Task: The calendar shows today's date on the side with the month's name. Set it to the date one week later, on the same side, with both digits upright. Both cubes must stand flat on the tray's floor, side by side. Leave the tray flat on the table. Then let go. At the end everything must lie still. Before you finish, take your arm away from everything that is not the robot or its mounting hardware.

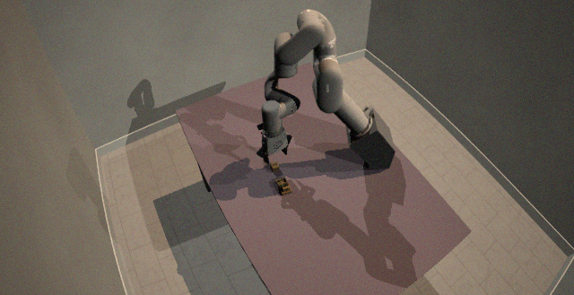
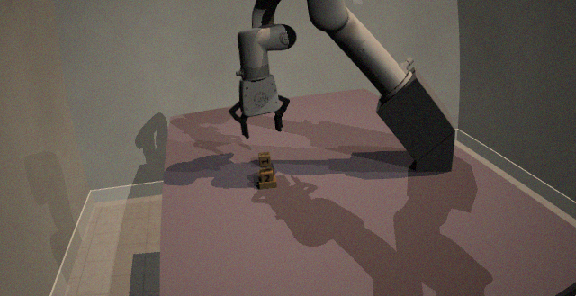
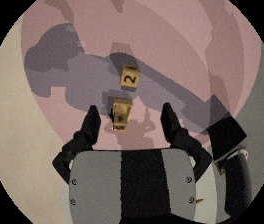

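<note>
One cube (image 1: 274, 167) (image 2: 265, 159) (image 3: 130, 77) stands loose on the table behind the tray. It shows a 2 on top in the wrist view and a 1 on its side in the exterior view. The small yellow-brown tray (image 1: 287, 192) (image 2: 267, 185) stands on the table. The other cube (image 2: 266, 174) is in the tray and shows a 2 towards the exterior camera. A 5 shows at the tray's lower end in the wrist view. My gripper (image 1: 276, 156) (image 2: 263, 133) (image 3: 130, 111) is open and empty, above the loose cube and a little behind it.
The pink table top (image 1: 341, 255) (image 2: 225, 251) carries the arm's dark base (image 1: 373, 151) (image 2: 418, 125) on the right. The table's left edge lies a short way left of the tray. Arm shadows cross the cubes and tray and dim them.
</note>
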